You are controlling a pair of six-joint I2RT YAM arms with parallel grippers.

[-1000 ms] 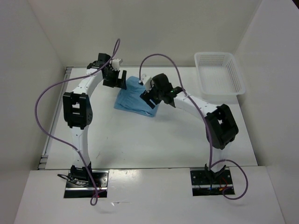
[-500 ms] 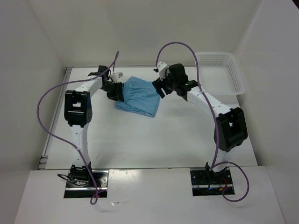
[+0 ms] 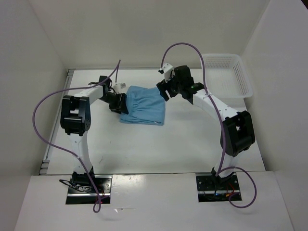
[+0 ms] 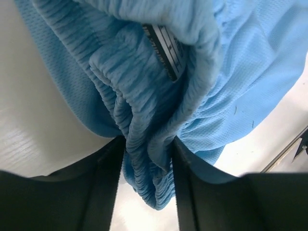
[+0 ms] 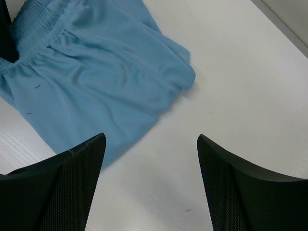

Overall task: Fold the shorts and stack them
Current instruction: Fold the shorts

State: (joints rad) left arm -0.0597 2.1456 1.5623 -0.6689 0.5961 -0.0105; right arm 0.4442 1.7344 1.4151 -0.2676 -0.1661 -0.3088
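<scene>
Since the left gripper fills the bottom of its wrist view, start there: its fingers are clamped on a thick gathered roll of the waistband, a label showing just above. Rest of the shorts lies on the table in the upper middle of the overhead frame, a roughly folded sky-blue bundle. Waistband end at frame left, in the left gripper; leg ends toward frame right. Long axis reads left-to-right across the frame, though the bundle is close to square, so treat that as a judgement. Right gripper hangs at the bundle's upper right corner, jaws wide apart, holding nothing. Its wrist view puts the cloth in the upper left of frame and bare table between the fingertips, so the cloth's edge lies up and left of that pincer, near but not touching. You have the left arm on the cloth; the right is the free one, nearest the leg end. White basket sits beyond, upper right of frame, well apart from the shorts.
</scene>
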